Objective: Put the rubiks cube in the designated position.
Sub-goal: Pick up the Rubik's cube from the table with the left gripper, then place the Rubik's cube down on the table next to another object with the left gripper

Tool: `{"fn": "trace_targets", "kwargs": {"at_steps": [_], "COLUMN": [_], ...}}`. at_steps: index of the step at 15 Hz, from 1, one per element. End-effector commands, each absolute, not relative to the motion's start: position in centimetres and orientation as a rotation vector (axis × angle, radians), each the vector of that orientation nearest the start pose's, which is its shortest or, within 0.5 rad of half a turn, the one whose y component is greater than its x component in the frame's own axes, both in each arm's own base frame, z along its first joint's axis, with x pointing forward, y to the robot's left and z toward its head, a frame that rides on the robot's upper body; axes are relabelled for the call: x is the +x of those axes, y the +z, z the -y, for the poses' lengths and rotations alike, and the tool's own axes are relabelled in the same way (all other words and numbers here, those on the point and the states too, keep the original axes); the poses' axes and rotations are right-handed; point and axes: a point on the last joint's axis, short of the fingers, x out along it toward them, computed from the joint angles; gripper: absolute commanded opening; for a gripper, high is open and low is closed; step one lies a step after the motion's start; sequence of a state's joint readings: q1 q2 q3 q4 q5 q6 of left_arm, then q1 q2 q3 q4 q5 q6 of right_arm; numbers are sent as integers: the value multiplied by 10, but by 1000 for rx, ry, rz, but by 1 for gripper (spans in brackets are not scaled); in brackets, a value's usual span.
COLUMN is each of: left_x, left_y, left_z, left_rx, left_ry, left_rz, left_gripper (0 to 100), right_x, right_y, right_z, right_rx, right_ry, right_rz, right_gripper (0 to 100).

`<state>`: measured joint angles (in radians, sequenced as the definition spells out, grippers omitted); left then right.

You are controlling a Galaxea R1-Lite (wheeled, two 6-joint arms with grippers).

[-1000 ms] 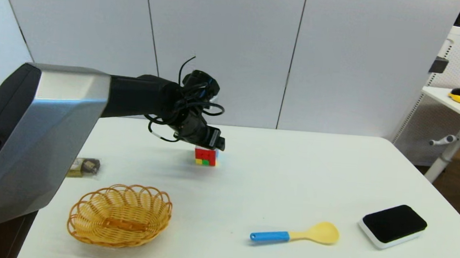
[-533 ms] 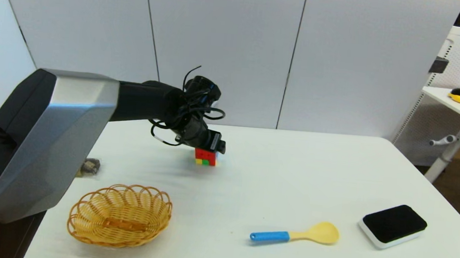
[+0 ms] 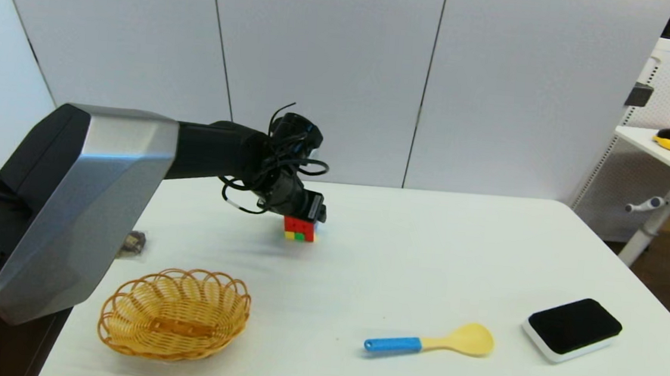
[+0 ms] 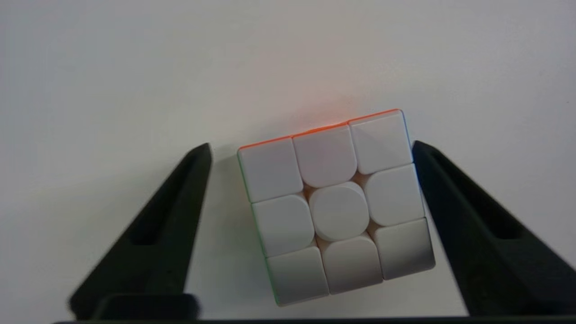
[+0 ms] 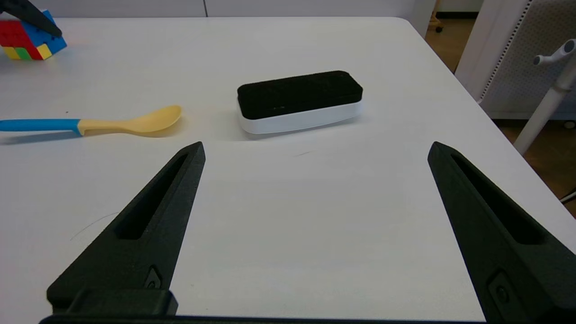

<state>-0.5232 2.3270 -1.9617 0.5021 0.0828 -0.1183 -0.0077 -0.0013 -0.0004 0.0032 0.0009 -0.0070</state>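
We find the rubiks cube (image 3: pixel 299 229) on the desk (image 3: pixel 424 267) just left of centre in the head view, toward the far edge, with the left claw (image 4: pixel 310 148) poised directly over it. From the left wrist view its white face looks up at us, and the two fingers (image 4: pixel 180 202) stand spread wide on either side — one nearly at the cube's flank, the other a little apart, neither pressing, nothing held.

We judge the cube light, rigid and smooth-sided, so a pinch on two opposite flat faces, at mid-height, should serve; it sits slightly twisted against the fingers' line, so it may turn as they close. Its layers can slip under an off-centre squeeze.

The right claw (image 5: pixel 315 148) hovers low at the desk's right side, open and empty, near the black pad (image 5: pixel 299 100) and the spoon (image 5: pixel 90 122).

The designated position is not marked — possibly the wicker basket (image 3: pixel 174 313) at lower left. The small object (image 3: pixel 132 244) behind the left arm is largely hidden.
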Motion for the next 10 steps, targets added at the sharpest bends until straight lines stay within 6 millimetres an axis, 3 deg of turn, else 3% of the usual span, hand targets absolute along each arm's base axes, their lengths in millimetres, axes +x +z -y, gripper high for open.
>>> {"fn": "trace_targets", "kwargs": {"at_steps": [1, 7, 10], "left_x": [401, 399, 391], "left_y": [146, 154, 184], "left_z": [229, 228, 216], "left_rx": [152, 144, 126], "left_ry": [-359, -359, -356], "left_rz": [-867, -851, -797], "left_gripper": [0, 0, 0], "right_x": [-23, -23, -23], "right_y": [75, 75, 75], "right_z": [0, 0, 0], "right_rx": [-8, -6, -8], "right_ry": [-6, -6, -6], "right_rz": [-3, -3, -3], "right_gripper": [100, 100, 100]}}
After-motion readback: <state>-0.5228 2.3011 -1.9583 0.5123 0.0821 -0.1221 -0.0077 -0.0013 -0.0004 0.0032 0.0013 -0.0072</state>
